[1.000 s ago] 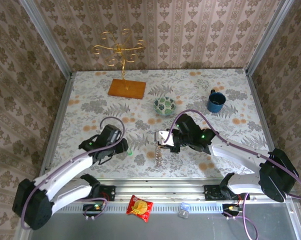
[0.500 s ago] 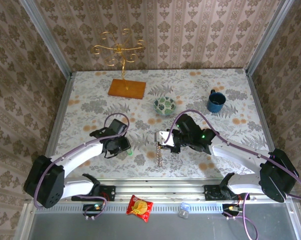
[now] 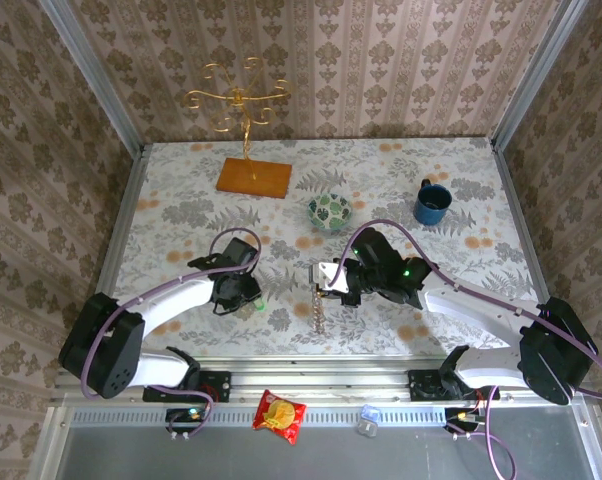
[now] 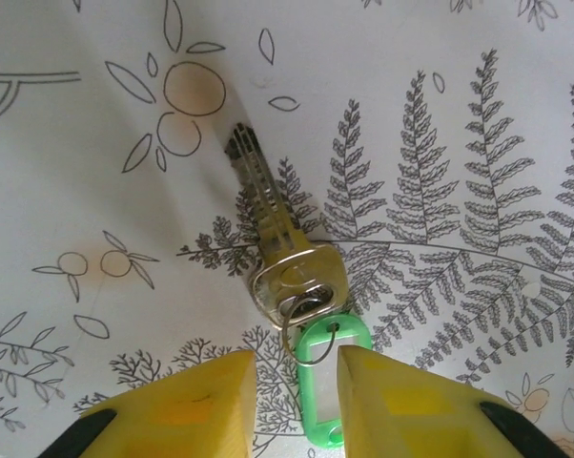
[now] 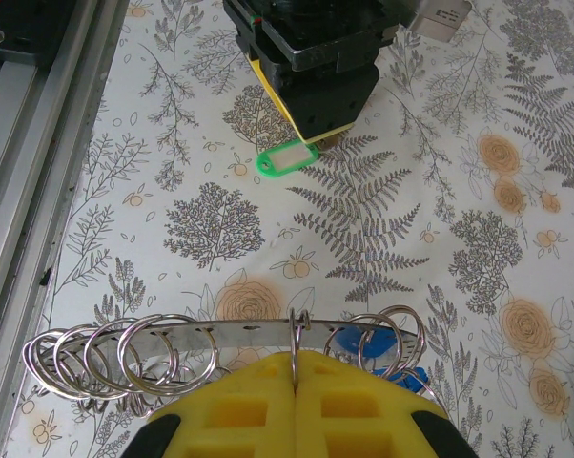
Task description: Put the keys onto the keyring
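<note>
A silver key (image 4: pixel 268 215) with a green plastic tag (image 4: pixel 323 401) lies flat on the patterned tablecloth. My left gripper (image 4: pixel 297 367) stands low over it, open by a narrow gap. Its yellow fingers straddle the tag, and the left finger is clear of it. From above, the left gripper (image 3: pixel 246 294) sits beside the green tag (image 3: pixel 260 304). The keyring (image 5: pixel 239 334) is a metal strip carrying several split rings. My right gripper (image 5: pixel 295 361) is shut on one of those rings. A blue tag (image 5: pixel 358 340) hangs among the rings. The right wrist view also has the left gripper (image 5: pixel 306 134) over the green tag (image 5: pixel 285 159).
A green-patterned bowl (image 3: pixel 329 211) and a blue mug (image 3: pixel 432 203) stand farther back. A gold stand on a wooden base (image 3: pixel 253 178) is at the back left. A snack packet (image 3: pixel 280 415) lies on the front rail. The metal rail (image 5: pixel 30 143) borders the cloth.
My left gripper has swung in toward the green-tagged key, dropped lower over it, and its jaws have narrowed. The right gripper and the keyring have stayed still.
</note>
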Available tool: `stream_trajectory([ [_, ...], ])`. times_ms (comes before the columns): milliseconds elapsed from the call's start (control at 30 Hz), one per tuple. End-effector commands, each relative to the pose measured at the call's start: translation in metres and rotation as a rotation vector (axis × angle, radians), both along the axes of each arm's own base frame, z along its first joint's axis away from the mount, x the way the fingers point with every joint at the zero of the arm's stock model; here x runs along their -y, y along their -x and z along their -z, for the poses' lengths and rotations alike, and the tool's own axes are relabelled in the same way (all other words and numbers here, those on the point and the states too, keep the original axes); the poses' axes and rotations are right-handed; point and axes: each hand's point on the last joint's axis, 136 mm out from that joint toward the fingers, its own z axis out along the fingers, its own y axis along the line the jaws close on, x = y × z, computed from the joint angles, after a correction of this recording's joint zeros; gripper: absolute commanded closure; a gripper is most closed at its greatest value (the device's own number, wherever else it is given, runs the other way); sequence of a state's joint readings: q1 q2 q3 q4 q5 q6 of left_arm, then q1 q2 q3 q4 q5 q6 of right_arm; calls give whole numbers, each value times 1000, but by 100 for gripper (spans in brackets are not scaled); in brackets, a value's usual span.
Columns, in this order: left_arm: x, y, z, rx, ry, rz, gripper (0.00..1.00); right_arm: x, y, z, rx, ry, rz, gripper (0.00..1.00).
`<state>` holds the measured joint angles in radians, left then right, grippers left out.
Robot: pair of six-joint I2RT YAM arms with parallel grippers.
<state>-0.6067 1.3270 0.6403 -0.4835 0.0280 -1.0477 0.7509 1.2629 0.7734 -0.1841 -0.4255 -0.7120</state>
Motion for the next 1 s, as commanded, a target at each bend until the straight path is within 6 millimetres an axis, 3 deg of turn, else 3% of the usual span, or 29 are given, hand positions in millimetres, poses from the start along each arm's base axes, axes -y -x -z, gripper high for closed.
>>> stream_trajectory([
  [0, 3, -7, -4, 12, 18, -23, 74, -2, 4, -11, 8, -15, -29, 100],
  [567, 5, -13, 0, 25, 27, -26, 79, -2, 5, -12, 4, -15, -28, 100],
  [833, 3, -13, 0, 31, 25, -25, 98, -2, 6, -12, 4, -13, -31, 100],
  [967, 3, -12, 0, 31, 29, -22, 100, -2, 5, -12, 4, -12, -29, 100],
])
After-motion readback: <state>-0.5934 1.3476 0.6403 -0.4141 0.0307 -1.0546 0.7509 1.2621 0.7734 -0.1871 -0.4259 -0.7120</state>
